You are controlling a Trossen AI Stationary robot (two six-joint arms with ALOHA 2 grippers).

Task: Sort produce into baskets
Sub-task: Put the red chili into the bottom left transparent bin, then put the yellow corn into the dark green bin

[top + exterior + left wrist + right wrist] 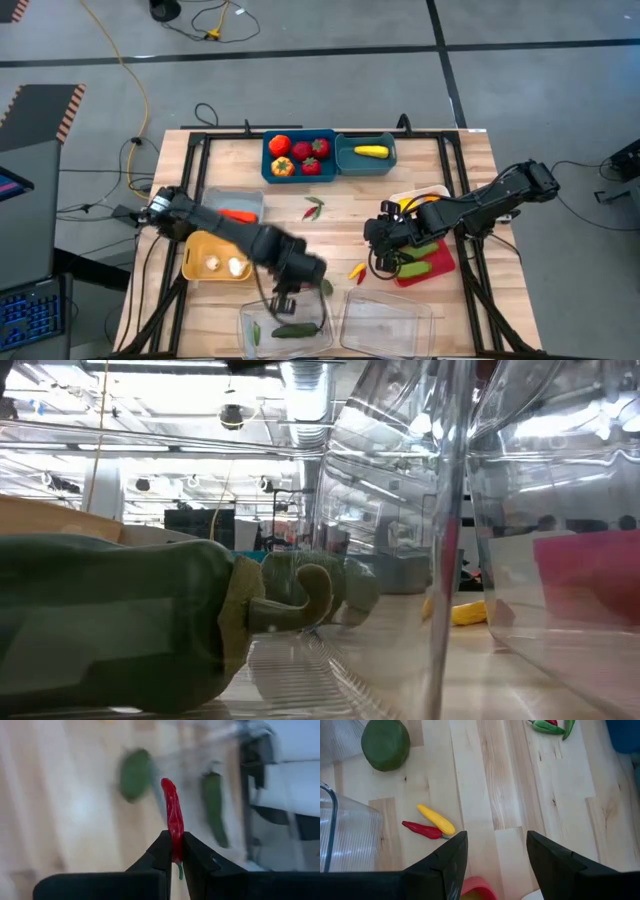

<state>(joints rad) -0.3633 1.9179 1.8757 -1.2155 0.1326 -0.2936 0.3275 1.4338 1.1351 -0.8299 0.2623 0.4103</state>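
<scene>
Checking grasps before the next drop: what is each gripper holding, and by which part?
The left gripper pinches a red chili pepper near its stem end. The right gripper is open and holds nothing.

Setting: robotics lab or open workshop floor. Wooden bench table (330, 215) on a black metal frame (190, 200), standing on grey concrete floor (330, 70) marked with dark tape lines. Yellow cable (130, 70) trails loose across the floor at upper left of the high view; hazard-striped mat edge (40, 100) at far left (computer keyboard (30, 315) at lower left corner). Low view shows an industrial ceiling with strip lights (150, 405) and exposed ductwork (305, 385).
</scene>
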